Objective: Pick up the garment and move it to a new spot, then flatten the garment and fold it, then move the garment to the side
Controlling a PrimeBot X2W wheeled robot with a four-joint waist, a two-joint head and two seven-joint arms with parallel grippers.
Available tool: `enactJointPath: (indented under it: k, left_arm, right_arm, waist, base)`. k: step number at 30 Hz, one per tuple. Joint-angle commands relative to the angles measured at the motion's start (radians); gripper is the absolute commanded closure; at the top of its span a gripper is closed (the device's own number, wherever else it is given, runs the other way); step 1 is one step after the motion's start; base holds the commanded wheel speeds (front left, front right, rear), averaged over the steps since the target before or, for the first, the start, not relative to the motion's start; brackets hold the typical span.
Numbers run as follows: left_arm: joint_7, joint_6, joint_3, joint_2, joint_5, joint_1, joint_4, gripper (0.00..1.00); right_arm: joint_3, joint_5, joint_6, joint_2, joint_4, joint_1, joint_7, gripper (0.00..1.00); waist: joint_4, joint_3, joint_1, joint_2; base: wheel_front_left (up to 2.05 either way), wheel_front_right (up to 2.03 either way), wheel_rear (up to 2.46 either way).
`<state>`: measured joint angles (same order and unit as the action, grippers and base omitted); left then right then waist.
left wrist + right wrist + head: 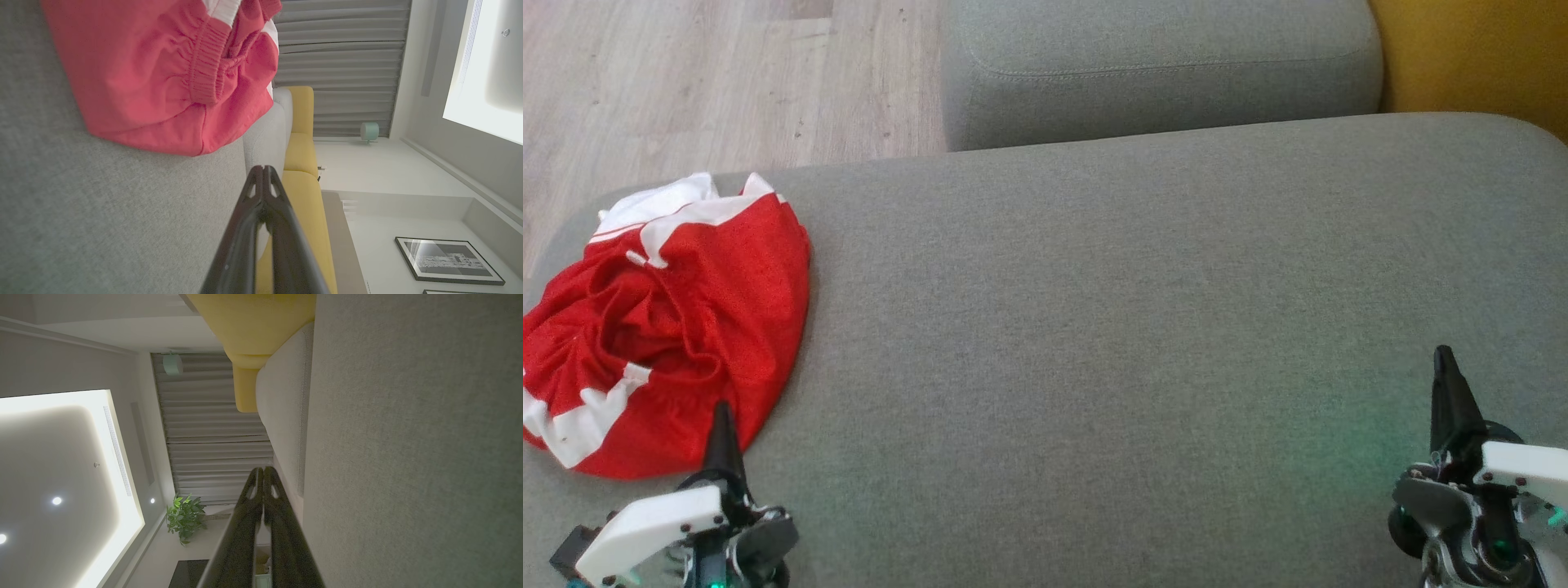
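The garment (686,327) lies crumpled at the left end of the grey cushion (1135,327): red mesh cloth with white bands along its far and near edges. In the left wrist view the garment (155,81) shows a gathered elastic band. My left gripper (721,416) is shut with nothing in it, its tip over the garment's near edge; whether it touches the cloth I cannot tell. From the wrist, the left gripper (262,169) points past the garment. My right gripper (1444,359) is shut and holds nothing, far to the right over bare cushion; the right gripper (263,470) has its fingers pressed together.
A second grey cushion (1160,73) stands behind the first. Yellow upholstery (1470,57) is at the back right. Wooden floor (686,82) lies beyond the cushion's left end. The wide middle of the grey cushion is bare fabric.
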<state>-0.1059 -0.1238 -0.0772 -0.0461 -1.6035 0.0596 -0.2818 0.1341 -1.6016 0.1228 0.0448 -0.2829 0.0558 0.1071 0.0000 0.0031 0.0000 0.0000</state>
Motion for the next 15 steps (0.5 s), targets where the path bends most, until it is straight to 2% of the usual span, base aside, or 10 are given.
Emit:
enactJointPath:
  k: [1,15]
  left_arm:
    - [-0.007,-0.007,-0.036,-0.004,-0.005,0.048,0.037,1.0]
    - [-0.007,-0.007,-0.036,-0.004,-0.005,0.048,0.037,1.0]
  right_arm:
    - [-0.021,-0.007,0.008,0.005,0.038,0.052,0.006,1.0]
    - [-0.021,-0.007,0.008,0.005,0.038,0.052,0.006,1.0]
  waist:
    - [0.0,0.0,0.0,0.0]
    - [0.0,0.0,0.0,0.0]
  base:
    - [0.0,0.0,0.0]
    - [0.0,0.0,0.0]
